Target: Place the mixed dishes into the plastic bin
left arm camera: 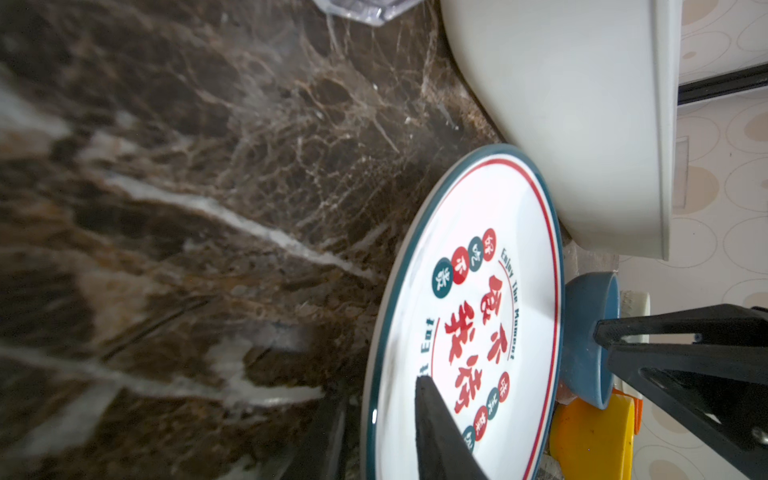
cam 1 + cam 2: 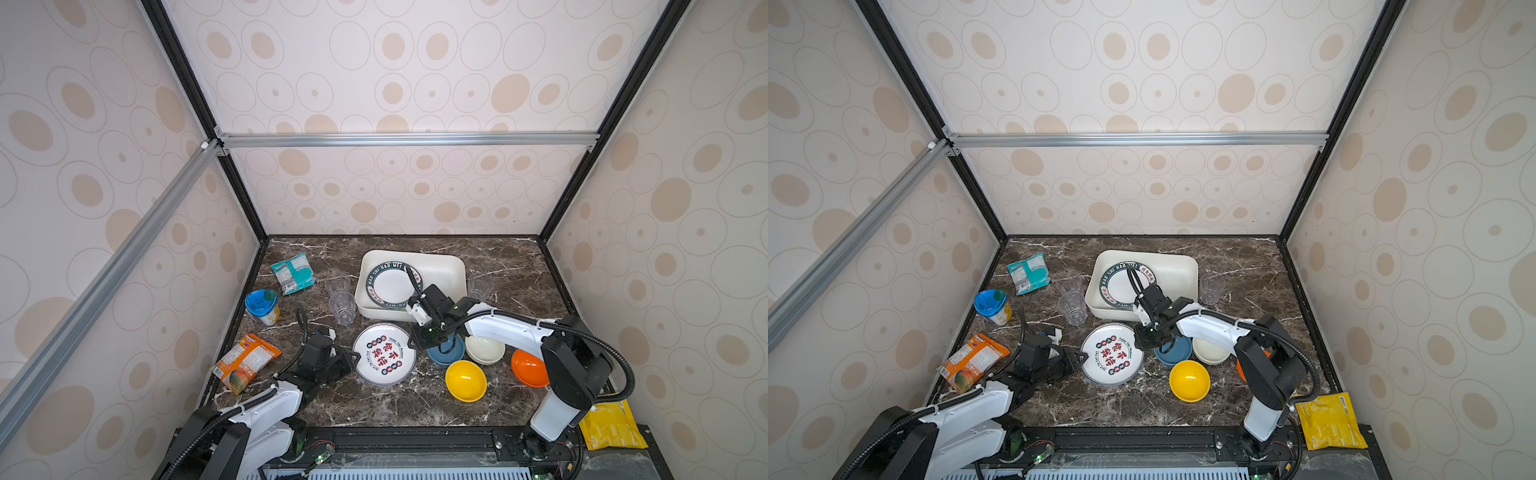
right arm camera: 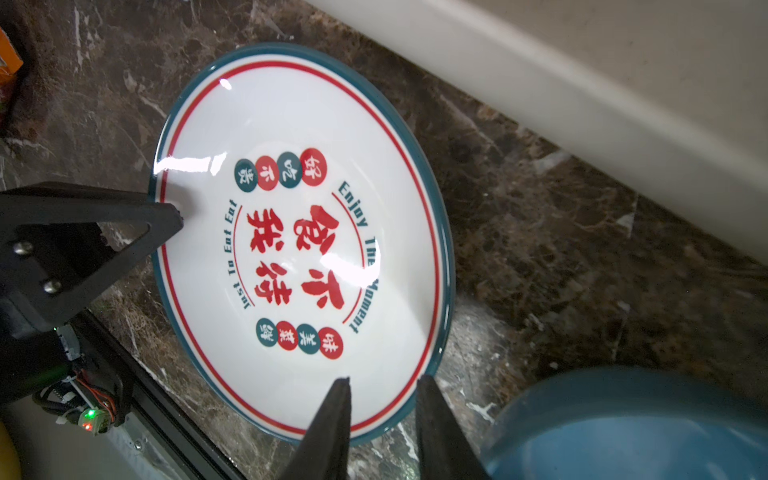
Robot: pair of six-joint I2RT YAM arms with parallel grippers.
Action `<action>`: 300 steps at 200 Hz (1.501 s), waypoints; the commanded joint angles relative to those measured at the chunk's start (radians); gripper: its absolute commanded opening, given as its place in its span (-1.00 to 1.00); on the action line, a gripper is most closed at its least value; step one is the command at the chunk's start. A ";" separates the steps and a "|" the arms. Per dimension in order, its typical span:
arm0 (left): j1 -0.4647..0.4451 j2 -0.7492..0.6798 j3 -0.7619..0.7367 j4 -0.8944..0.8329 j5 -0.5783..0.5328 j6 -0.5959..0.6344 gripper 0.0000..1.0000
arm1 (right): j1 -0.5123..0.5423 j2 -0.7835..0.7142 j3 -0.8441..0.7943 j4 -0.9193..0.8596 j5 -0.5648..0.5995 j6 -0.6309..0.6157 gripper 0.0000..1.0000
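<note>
A white plate (image 2: 384, 354) (image 3: 299, 257) with red characters lies on the marble in front of the plastic bin (image 2: 453, 266). My left gripper (image 2: 356, 358) (image 1: 378, 386) is at its left rim, one finger over the face and one beside the edge, with a thin gap showing. My right gripper (image 2: 415, 343) (image 3: 384, 380) is open astride the right rim, above the blue bowl (image 2: 446, 355). A dark-rimmed plate (image 2: 392, 286) lies in the bin. Cream (image 2: 484, 349), yellow (image 2: 465, 380) and orange (image 2: 528, 368) bowls sit at the right. Clear cups (image 2: 343, 305) (image 2: 480, 286) flank the bin.
A teal snack packet (image 2: 293, 272), a blue-lidded cup (image 2: 262, 305) and an orange packet (image 2: 245, 361) lie along the left wall. A yellow packet (image 2: 611, 428) rests off the table's front right corner. Walls close in three sides.
</note>
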 commanded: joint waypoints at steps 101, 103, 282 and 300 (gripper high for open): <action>-0.008 -0.118 -0.004 -0.045 -0.007 0.000 -1.00 | 0.009 0.004 0.029 -0.011 0.049 0.009 -0.42; -0.008 -0.122 -0.003 -0.047 -0.009 0.001 -1.00 | 0.010 0.003 0.028 -0.010 0.050 0.009 -0.42; -0.003 -0.267 0.073 -0.178 0.021 -0.012 -1.00 | -0.008 0.012 0.045 -0.008 0.056 0.029 -0.33; -0.003 -0.276 0.090 -0.195 0.027 -0.010 -1.00 | -0.018 -0.004 0.041 -0.007 0.060 0.036 -0.32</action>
